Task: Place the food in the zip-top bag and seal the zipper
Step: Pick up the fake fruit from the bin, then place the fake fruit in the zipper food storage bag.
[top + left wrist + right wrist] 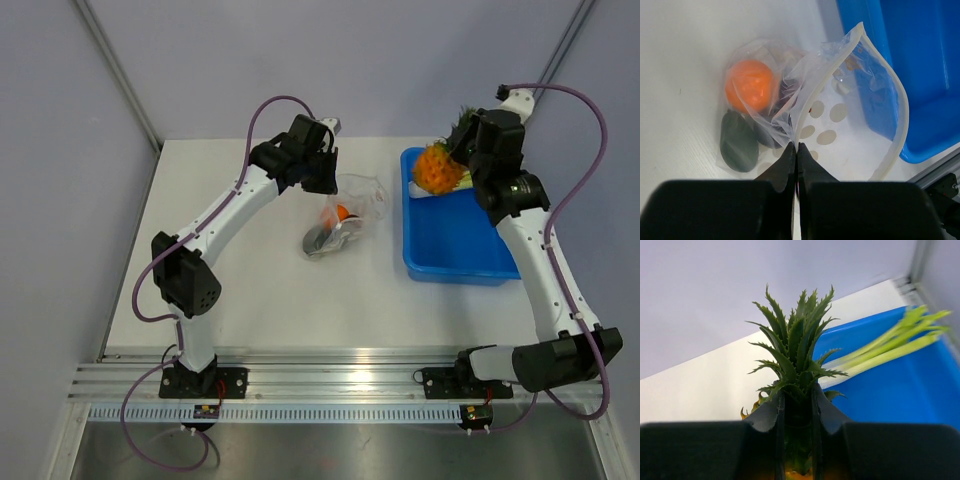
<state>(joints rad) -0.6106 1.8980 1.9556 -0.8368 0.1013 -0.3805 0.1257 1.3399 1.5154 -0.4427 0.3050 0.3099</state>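
Note:
The clear zip-top bag (352, 212) lies on the table with its mouth held up. My left gripper (795, 146) is shut on the bag's mouth edge, by the whitish zipper strip (897, 102). Inside the bag (790, 95) are a small orange piece (751, 85) and dark round pieces (738, 142). My right gripper (797, 392) is shut on the green leaves (796, 347) of the orange pineapple (436, 167), holding it in the air over the far left corner of the blue bin (452, 235).
A pale green stalk vegetable (895, 347) lies in the blue bin (900, 395) at its far side. The bin stands right of the bag. A metal rail runs along the table's near edge (340, 385).

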